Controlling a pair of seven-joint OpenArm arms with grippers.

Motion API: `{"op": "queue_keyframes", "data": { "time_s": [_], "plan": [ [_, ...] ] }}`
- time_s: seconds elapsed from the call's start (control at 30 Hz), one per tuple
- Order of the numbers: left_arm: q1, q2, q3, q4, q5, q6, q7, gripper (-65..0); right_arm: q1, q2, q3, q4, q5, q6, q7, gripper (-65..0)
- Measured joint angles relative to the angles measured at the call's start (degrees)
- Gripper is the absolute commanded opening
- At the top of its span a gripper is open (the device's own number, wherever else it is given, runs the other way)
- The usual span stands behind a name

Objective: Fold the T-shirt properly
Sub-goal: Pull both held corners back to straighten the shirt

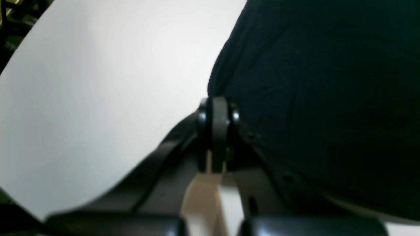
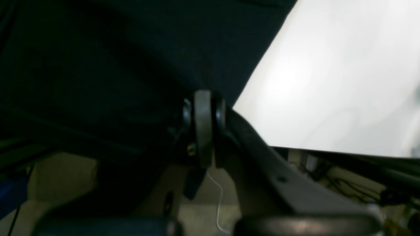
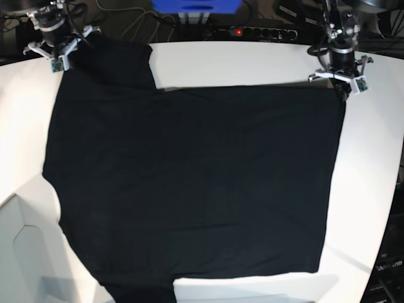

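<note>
We see the large plain black cloth T-shirt (image 3: 189, 183) spread flat on the white table (image 3: 372, 158). Left gripper (image 3: 342, 89) pinches its far corner; right gripper (image 3: 68, 55) pinches the opposite far sleeve corner.

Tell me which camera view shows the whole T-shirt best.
The base view: the T-shirt lies spread across the white table, its outline nearly all visible. The left wrist view shows only a dark edge pinched by the left gripper; the right wrist view shows a dim fold at the right gripper.
</note>
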Motion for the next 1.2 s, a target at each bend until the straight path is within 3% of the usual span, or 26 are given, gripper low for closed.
{"op": "queue_keyframes", "data": {
  "time_s": [0.4, 1.03, 1.2],
  "plan": [
    [3.54, 0.02, -0.07, 0.17, 0.00, 0.02, -0.02, -64.9, -4.09, -0.76, 1.20, 0.07, 0.11, 0.20, 5.40, -65.0],
    [6.14, 0.00, -4.13, 0.28, 0.00, -0.02, -0.20, -64.9, -7.82, -1.11, 0.94, 0.11, 0.07, 0.24, 9.18, -65.0],
    [6.23, 0.22, -5.22, 0.28, -0.04, -0.24, -0.20, -64.9, -7.34, -3.23, 1.18, 0.55, -0.09, 2.78, 12.57, -65.0]
  ]
}}
